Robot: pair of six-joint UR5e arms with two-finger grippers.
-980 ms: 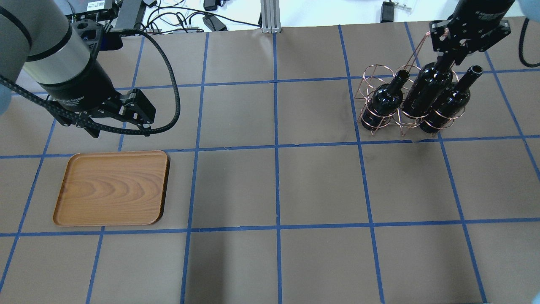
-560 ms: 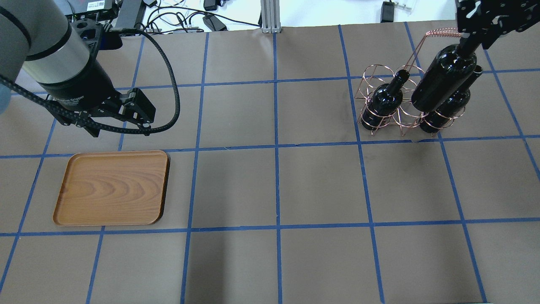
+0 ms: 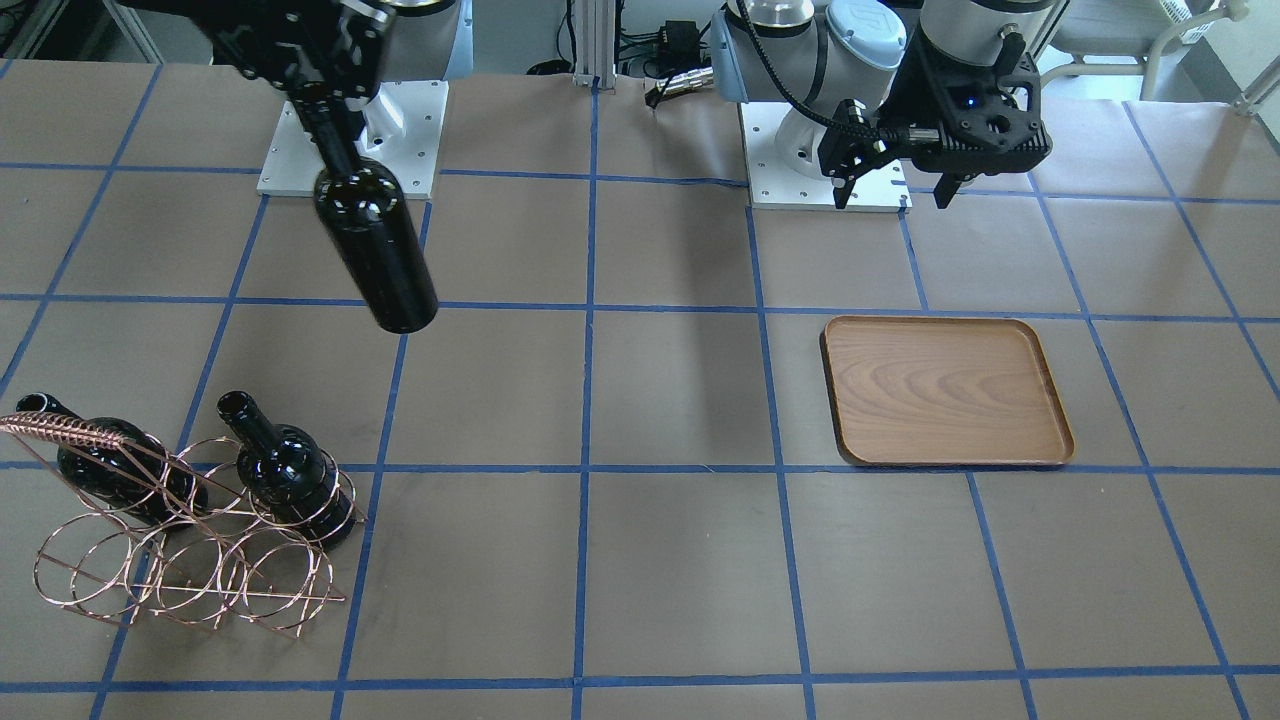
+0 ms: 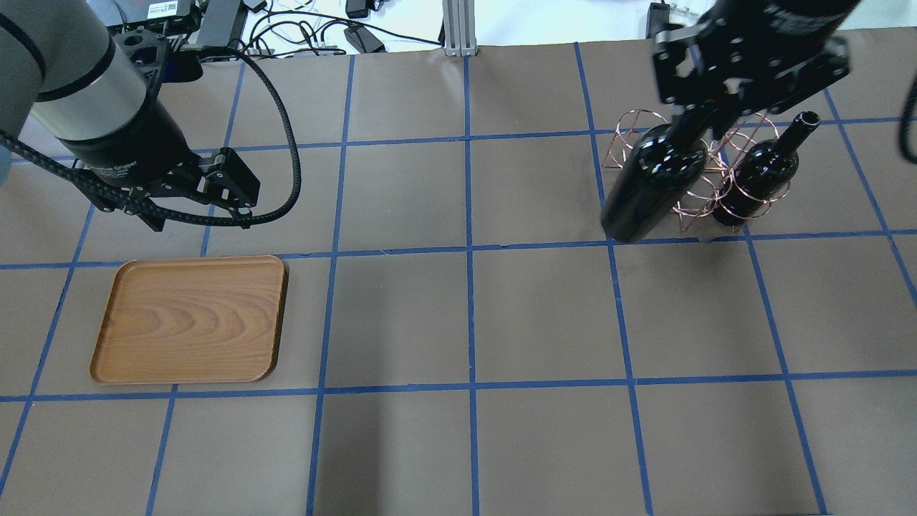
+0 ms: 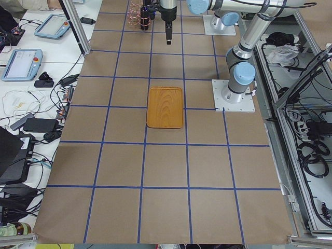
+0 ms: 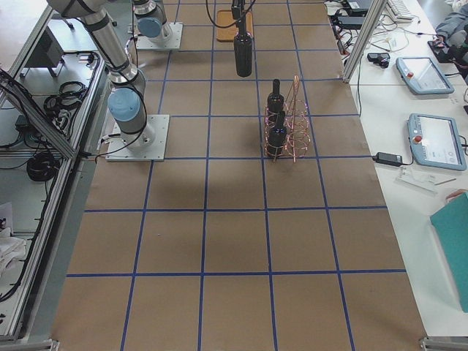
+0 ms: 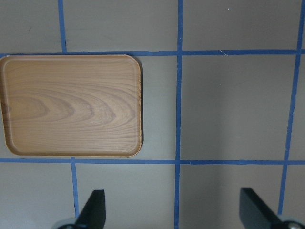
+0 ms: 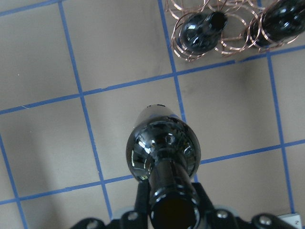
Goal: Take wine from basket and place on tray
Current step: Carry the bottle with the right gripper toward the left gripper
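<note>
My right gripper [image 4: 706, 107] is shut on the neck of a near-black wine bottle [image 4: 648, 186]. The bottle hangs upright in the air, clear of the copper wire basket [image 3: 60, 430], and also shows in the front view [image 3: 375, 245] and the right wrist view [image 8: 162, 152]. Two more bottles [image 3: 285, 480] [image 3: 110, 475] stand in the basket; the overhead view shows only one [image 4: 763, 172]. The brown wooden tray [image 4: 190, 319] lies bare at the table's left. My left gripper [image 4: 204, 222] is open and empty, hovering just behind the tray [image 7: 71, 105].
Brown paper with a blue tape grid covers the table. An aluminium post [image 4: 458, 29] and cables sit at the far edge. The two arm bases [image 3: 350, 140] [image 3: 825, 170] stand on the robot's side. Pendant tablets [image 6: 420, 73] lie on side tables.
My right gripper has lifted the bottle out of the basket's middle slot and carried it left, toward the table's middle. The left arm has barely moved.
</note>
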